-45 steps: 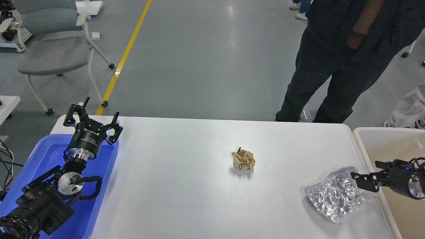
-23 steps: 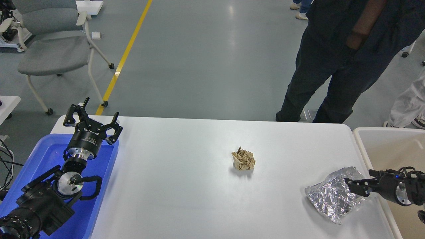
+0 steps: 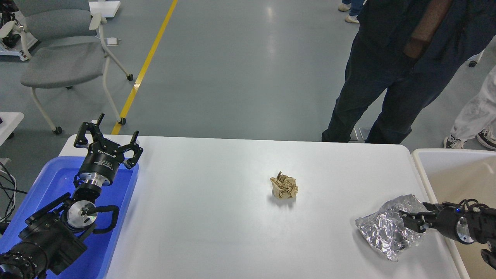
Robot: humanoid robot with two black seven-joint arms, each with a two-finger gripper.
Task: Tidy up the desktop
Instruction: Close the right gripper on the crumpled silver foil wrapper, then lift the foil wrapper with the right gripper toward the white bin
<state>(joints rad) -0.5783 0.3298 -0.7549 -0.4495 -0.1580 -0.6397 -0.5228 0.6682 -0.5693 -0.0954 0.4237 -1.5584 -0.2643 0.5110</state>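
The white desktop (image 3: 217, 221) bears a crumpled brown paper ball (image 3: 284, 186) near its middle and a crinkled silver foil bag (image 3: 381, 230) at the front right. My right gripper (image 3: 409, 221) comes in low from the right; its fingers stand apart at the bag's right edge, touching or just over the foil. My left gripper (image 3: 107, 133) is open and empty, raised over the far edge of the blue tray (image 3: 50, 182) at the left.
A beige-white bin (image 3: 457, 170) stands against the table's right edge. A person in dark clothes (image 3: 387, 77) stands behind the far right corner. A grey chair (image 3: 58, 58) is on the floor at the far left.
My right gripper has moved down and left, from above the bin's edge onto the right side of the foil bag. The left arm has not moved.
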